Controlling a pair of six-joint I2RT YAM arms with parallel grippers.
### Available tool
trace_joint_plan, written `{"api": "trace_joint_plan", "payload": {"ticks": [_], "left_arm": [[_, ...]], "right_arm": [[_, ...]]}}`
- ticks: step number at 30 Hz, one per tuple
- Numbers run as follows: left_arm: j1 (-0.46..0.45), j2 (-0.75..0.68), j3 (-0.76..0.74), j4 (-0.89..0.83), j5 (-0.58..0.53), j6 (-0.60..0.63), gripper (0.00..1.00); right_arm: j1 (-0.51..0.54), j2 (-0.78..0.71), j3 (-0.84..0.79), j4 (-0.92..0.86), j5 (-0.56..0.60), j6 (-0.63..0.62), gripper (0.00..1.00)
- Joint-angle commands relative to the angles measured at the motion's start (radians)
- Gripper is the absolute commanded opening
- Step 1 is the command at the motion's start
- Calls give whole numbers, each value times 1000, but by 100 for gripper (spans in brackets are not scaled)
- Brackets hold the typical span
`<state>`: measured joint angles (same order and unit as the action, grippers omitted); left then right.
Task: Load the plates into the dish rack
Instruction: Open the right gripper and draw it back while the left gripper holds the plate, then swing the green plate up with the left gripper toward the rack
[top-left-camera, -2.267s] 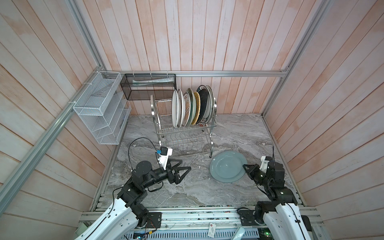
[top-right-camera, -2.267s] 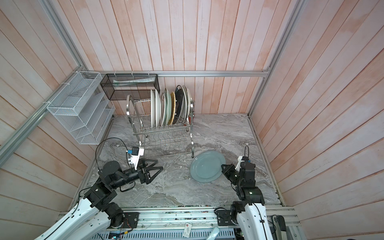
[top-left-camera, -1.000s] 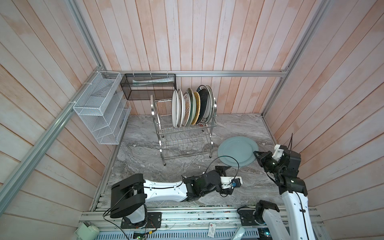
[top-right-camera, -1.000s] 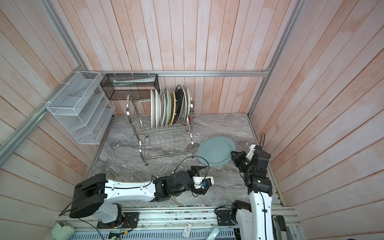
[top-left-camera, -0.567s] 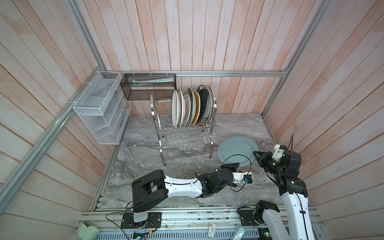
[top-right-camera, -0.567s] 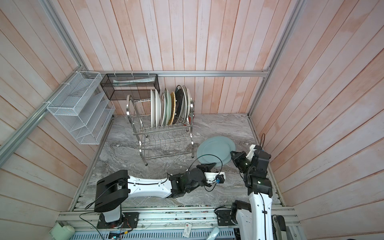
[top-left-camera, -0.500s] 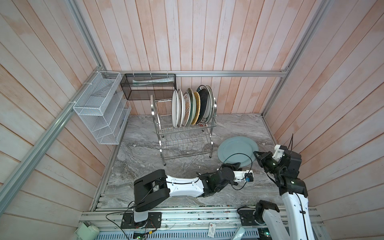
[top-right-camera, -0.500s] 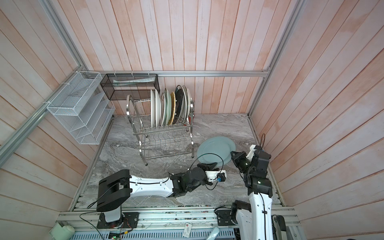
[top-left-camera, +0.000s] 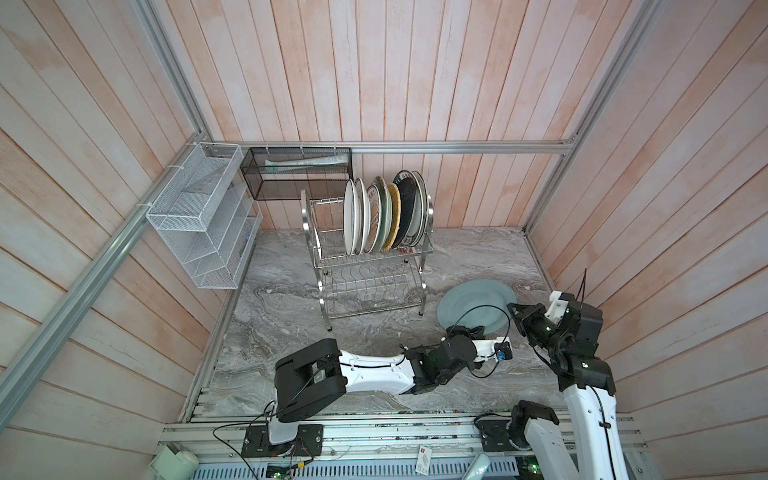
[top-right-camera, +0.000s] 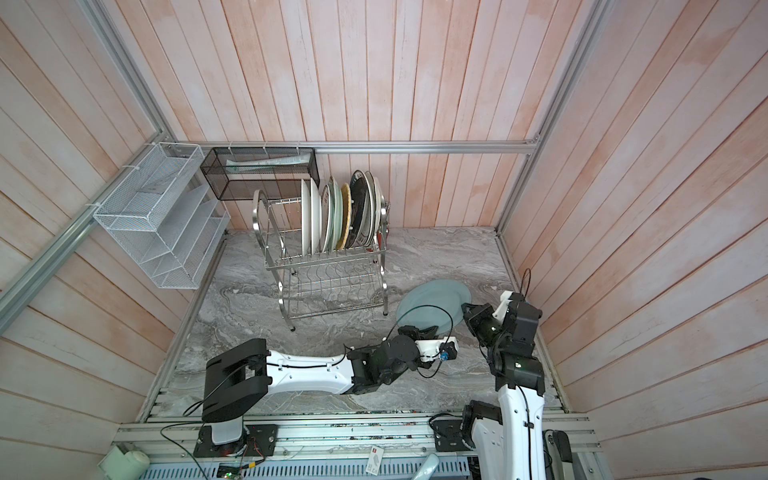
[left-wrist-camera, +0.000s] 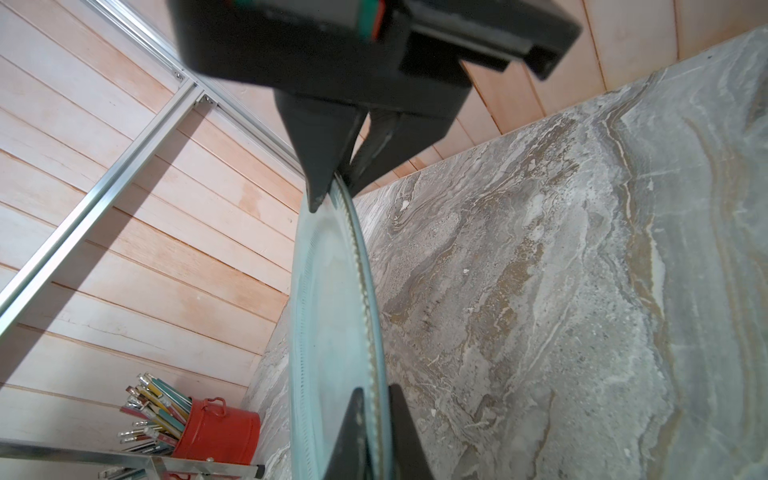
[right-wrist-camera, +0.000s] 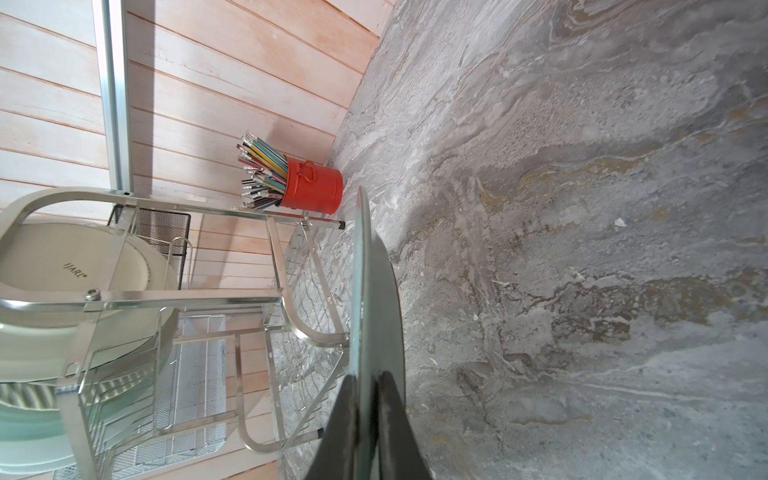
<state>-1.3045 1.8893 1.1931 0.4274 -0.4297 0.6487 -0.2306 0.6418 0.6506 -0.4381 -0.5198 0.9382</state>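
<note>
A grey-blue plate (top-left-camera: 473, 303) (top-right-camera: 432, 301) hangs tilted just above the marble table, right of the dish rack (top-left-camera: 370, 259) (top-right-camera: 332, 259). My left gripper (top-left-camera: 471, 331) (left-wrist-camera: 372, 392) reaches across and is shut on the plate's near rim. My right gripper (top-left-camera: 512, 311) (right-wrist-camera: 368, 374) straddles the rim on the right, its jaws slightly apart with a dark sliver beside one finger. Several plates (top-left-camera: 386, 216) (top-right-camera: 340, 216) stand upright in the rack's top tier. The lower tier is bare.
A red cup (right-wrist-camera: 316, 191) (left-wrist-camera: 220, 432) of pencils stands behind the rack by the back wall. On the left wall hangs a white mesh organiser (top-left-camera: 203, 220); a black mesh basket (top-left-camera: 297, 174) hangs at the back. The right wall runs close beside my right arm.
My left arm swung from the left side across to the plate and shut on its near rim. My right gripper, which had carried the plate back and up, has parted its jaws slightly.
</note>
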Motion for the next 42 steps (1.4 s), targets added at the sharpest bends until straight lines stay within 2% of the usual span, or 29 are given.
{"api": "trace_joint_plan", "payload": {"ticks": [1, 4, 7, 9, 20, 26, 29, 36, 42], "left_arm": [[2, -87, -52, -1, 1, -75, 0], [-1, -144, -95, -24, 27, -116, 0], [-5, -215, -152, -37, 56, -161, 0], [-6, -265, -183, -48, 71, -192, 0], [-7, -607, -340, -160, 213, -418, 0], [-6, -811, -375, -243, 218, -559, 0], [5, -890, -361, -288, 201, -632, 0], [34, -1040, -306, -342, 207, -779, 0], [36, -1079, -179, -383, 218, -845, 0]], "right_arm": [[3, -28, 27, 127, -74, -3, 43], [2, -28, 37, 131, -66, -14, 66], [2, -22, 53, 146, -62, -26, 80], [2, -15, 64, 159, -61, -35, 85], [6, 3, 60, 208, -82, -64, 98], [11, -20, 25, 213, -69, -89, 98], [21, -30, -14, 248, -80, -73, 98], [103, -33, -50, 244, -27, -92, 98], [192, -55, -107, 269, 28, -81, 98]]}}
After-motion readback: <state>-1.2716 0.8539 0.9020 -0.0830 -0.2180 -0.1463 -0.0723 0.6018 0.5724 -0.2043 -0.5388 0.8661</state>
